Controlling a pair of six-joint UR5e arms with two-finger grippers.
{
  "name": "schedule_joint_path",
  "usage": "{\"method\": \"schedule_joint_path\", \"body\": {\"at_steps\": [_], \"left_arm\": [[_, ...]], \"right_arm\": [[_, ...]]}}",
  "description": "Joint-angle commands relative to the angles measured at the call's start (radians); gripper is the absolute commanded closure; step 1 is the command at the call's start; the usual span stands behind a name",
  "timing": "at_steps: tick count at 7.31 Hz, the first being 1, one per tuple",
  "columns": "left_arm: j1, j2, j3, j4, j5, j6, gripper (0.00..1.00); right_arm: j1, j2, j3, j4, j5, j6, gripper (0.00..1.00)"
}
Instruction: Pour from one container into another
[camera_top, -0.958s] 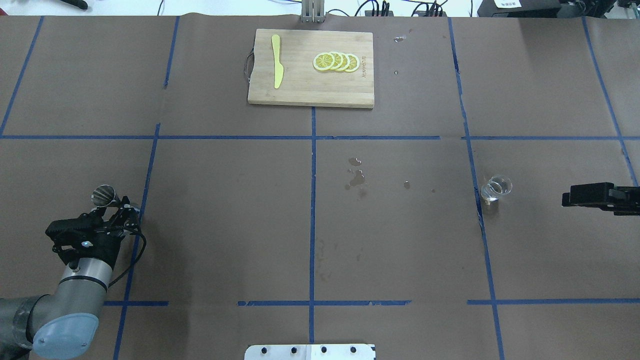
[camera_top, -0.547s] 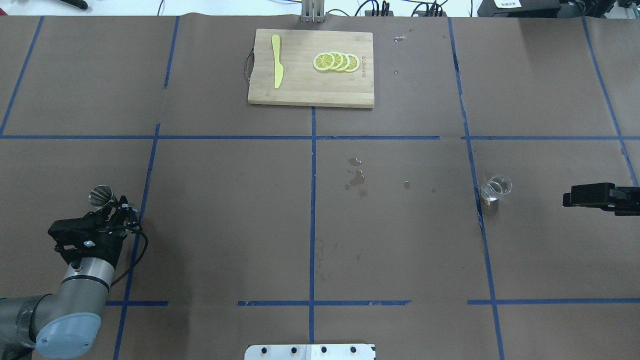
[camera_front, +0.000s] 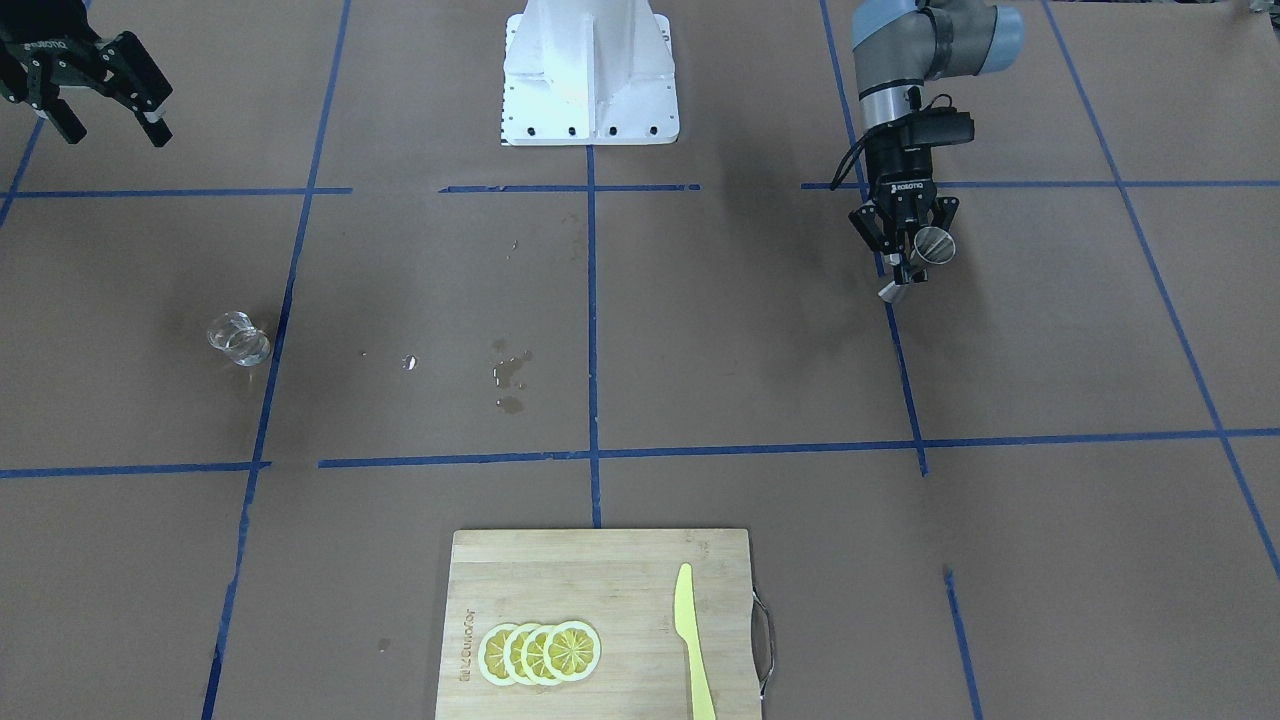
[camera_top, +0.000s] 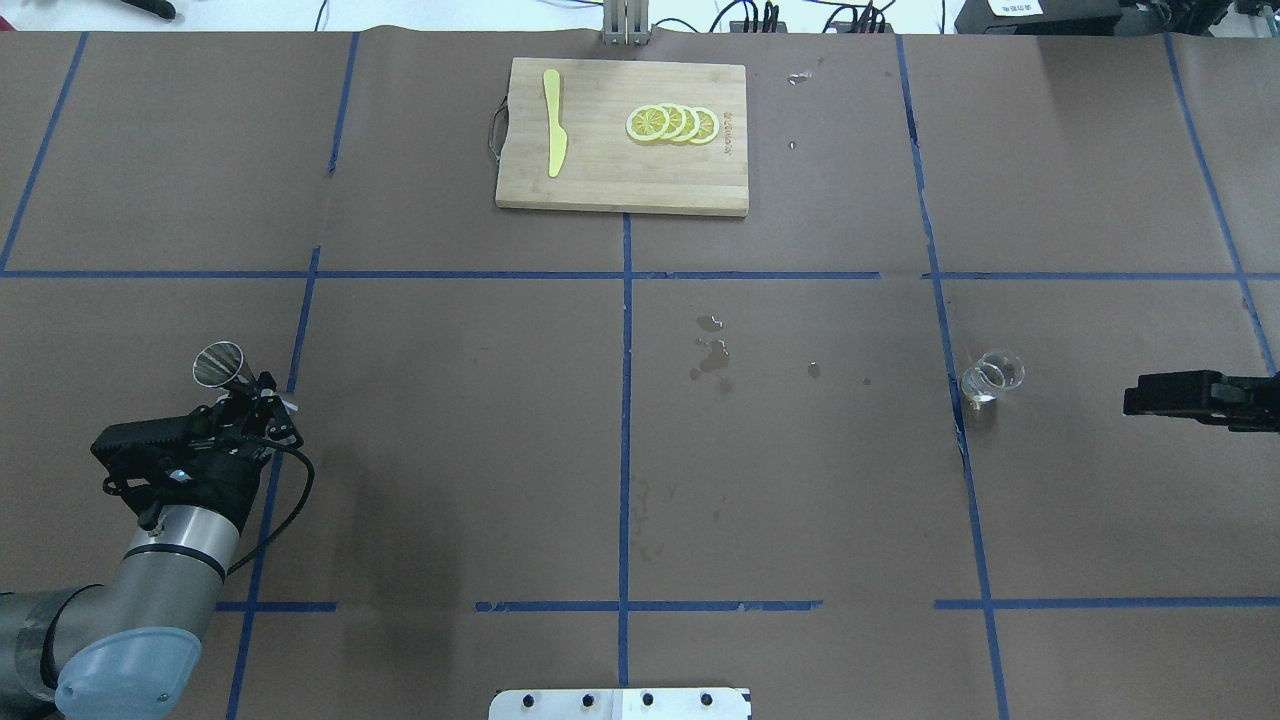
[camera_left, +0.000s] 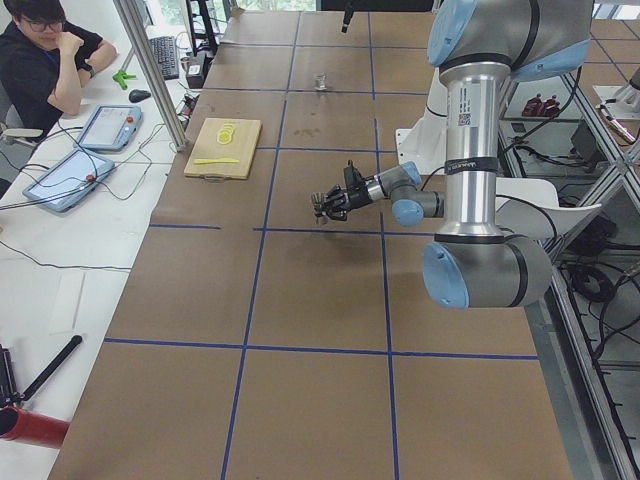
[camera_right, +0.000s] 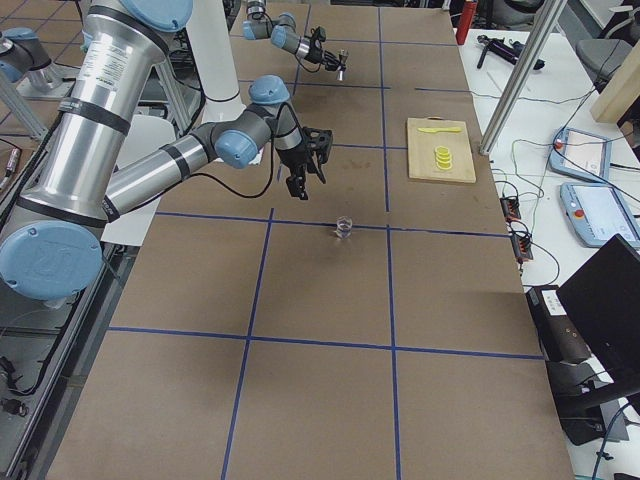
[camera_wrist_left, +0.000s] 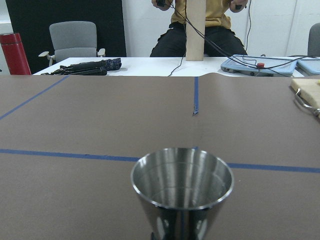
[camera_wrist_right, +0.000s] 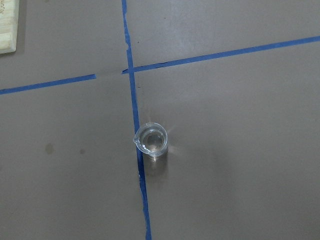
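Holding the steel cup (camera_wrist_left: 182, 185) upright with its mouth level looks meant to avoid spilling whatever it carries; its contents cannot be made out. The left tool (camera_front: 912, 262) is clamped on the cup's lower part, lifted above the bench (camera_top: 450, 450) on the robot's left side, forearm stretched low and forward. The glass beaker (camera_top: 992, 376), likely the receiver, stands on a blue tape line well apart to the right. Beyond it hangs the right tool (camera_front: 110, 122), fingers spread wide, empty, angled downward.
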Motion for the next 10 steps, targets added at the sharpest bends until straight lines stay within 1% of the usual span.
{"method": "schedule_joint_path", "body": {"at_steps": [1,2,3,4,5,6,7,8,9,10], "left_arm": [[-0.002,-0.003,-0.088,0.000,-0.002,0.071,1.00],[-0.002,-0.005,-0.099,-0.015,-0.004,0.105,1.00],[-0.002,-0.005,-0.093,-0.108,-0.020,0.167,1.00],[-0.002,-0.003,-0.079,-0.197,-0.023,0.236,1.00],[-0.002,-0.005,-0.050,-0.268,-0.023,0.261,1.00],[-0.002,-0.005,-0.042,-0.314,-0.023,0.301,1.00],[-0.002,-0.005,-0.031,-0.327,-0.023,0.318,1.00],[-0.002,-0.006,-0.011,-0.338,-0.023,0.318,1.00],[-0.002,-0.006,0.001,-0.359,-0.023,0.320,1.00],[-0.002,-0.006,0.004,-0.359,-0.023,0.320,1.00]], "right_arm": [[-0.130,-0.011,0.000,0.002,-0.180,0.056,0.00],[-0.222,-0.011,-0.005,0.003,-0.316,0.094,0.00],[-0.291,-0.011,-0.037,0.055,-0.406,0.125,0.00],[-0.322,-0.011,-0.114,0.213,-0.484,0.154,0.00],[-0.356,-0.011,-0.136,0.247,-0.558,0.150,0.00],[-0.406,-0.011,-0.155,0.267,-0.651,0.139,0.00],[-0.461,-0.013,-0.191,0.329,-0.754,0.140,0.00],[-0.479,-0.019,-0.268,0.445,-0.802,0.140,0.00],[-0.517,-0.019,-0.343,0.548,-0.910,0.137,0.00],[-0.567,-0.019,-0.427,0.622,-1.013,0.084,0.00]]}}
